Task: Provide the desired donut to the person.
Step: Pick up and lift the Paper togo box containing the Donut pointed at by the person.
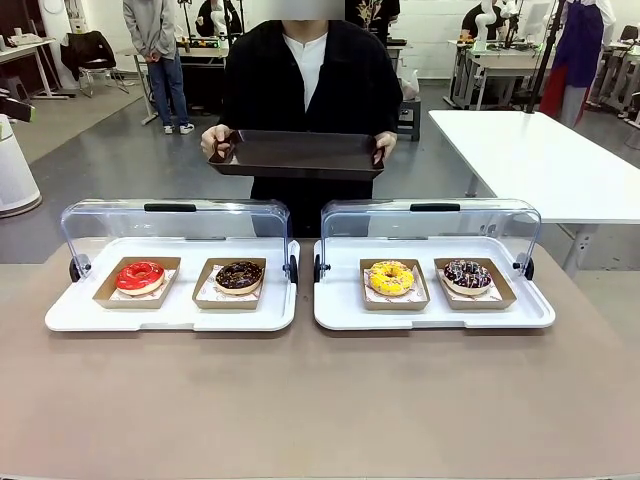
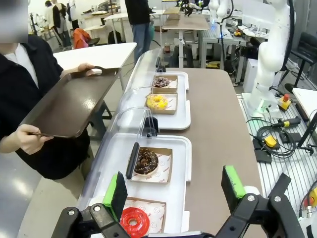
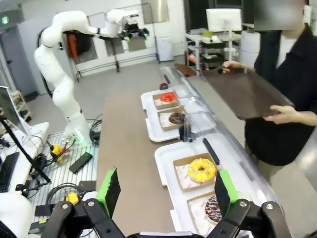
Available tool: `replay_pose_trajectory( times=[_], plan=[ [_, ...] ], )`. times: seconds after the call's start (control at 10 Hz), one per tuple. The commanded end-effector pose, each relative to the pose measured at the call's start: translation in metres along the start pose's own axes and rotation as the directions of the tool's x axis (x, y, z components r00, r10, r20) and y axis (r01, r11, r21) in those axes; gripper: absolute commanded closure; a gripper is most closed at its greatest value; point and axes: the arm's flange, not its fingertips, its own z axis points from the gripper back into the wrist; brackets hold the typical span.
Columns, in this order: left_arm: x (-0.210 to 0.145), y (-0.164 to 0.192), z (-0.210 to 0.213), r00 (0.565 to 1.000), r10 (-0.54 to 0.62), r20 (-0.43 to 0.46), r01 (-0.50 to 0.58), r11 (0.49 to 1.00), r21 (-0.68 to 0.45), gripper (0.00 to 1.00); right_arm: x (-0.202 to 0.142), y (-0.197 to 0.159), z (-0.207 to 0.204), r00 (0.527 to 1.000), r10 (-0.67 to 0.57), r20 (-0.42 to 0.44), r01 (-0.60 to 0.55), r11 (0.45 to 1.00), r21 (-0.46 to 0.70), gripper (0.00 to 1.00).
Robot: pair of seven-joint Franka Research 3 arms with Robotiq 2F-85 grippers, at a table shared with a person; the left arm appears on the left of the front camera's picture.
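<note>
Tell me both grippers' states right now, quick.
Left gripper: open, holding nothing.
Right gripper: open, holding nothing.

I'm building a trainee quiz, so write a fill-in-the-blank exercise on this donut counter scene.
The person holds an empty brown ____ with both hands.
On the left white tray, the chocolate donut sits beside a ____ donut.
The yellow donut lies on the ____ white tray.
The left tool has its jaws ____.
Missing words: tray, red, right, open.
</note>
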Motion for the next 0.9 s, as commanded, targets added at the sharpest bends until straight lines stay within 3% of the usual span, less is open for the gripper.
replay_pose_trajectory(
  times=[0.0, 0.4, 0.5, 0.6, 0.8],
  plan=[
    [0.005, -0.006, -0.002, 1.0, 0.006, -0.022, -0.005, 0.998, 0.056, 0.0, -0.002, 0.007, -0.008, 0.997, -0.062, -0.046, 0.057, 0.993, -0.099, 0.0],
    [0.008, -0.012, 0.003, 0.997, 0.012, -0.075, -0.005, 0.996, 0.093, 0.0, -0.009, 0.008, -0.005, 0.992, -0.09, -0.086, 0.08, 0.991, -0.105, 0.0],
    [0.008, -0.001, 0.008, 0.999, -0.013, -0.031, 0.015, 0.998, 0.063, 0.0, -0.011, 0.006, -0.009, 0.99, -0.097, -0.106, 0.087, 0.992, -0.091, 0.0],
    [0.008, -0.001, 0.008, 0.999, -0.013, -0.031, 0.015, 0.998, 0.063, 0.0, -0.008, 0.002, 0.003, 0.996, -0.062, -0.064, 0.056, 0.993, -0.101, 0.0],
    [0.008, -0.001, 0.008, 0.999, -0.013, -0.031, 0.015, 0.998, 0.063, 0.0, -0.008, 0.002, 0.003, 0.996, -0.062, -0.064, 0.056, 0.993, -0.101, 0.0]
  ],
)
